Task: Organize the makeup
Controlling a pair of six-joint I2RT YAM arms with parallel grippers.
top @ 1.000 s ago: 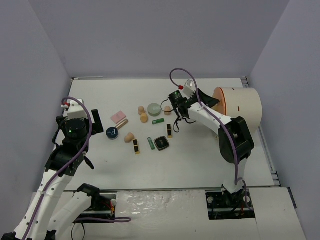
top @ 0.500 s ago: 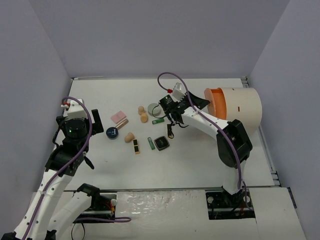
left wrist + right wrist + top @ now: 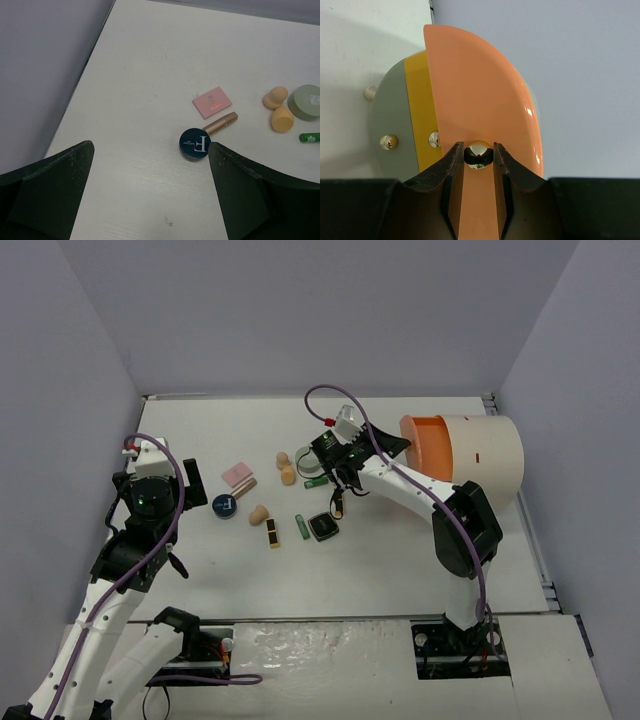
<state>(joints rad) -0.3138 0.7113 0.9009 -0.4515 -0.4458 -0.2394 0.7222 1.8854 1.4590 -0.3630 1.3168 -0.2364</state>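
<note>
At the cream drum, right fingers pinch the drawer knob.

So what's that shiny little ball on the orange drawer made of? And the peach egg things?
The knob looks like polished metal, maybe chromed plastic: it mirrors its surroundings. The orange drawer looks like smooth plastic with a soft sheen. The peach sponges look like matte foam: no shine at all.
</note>
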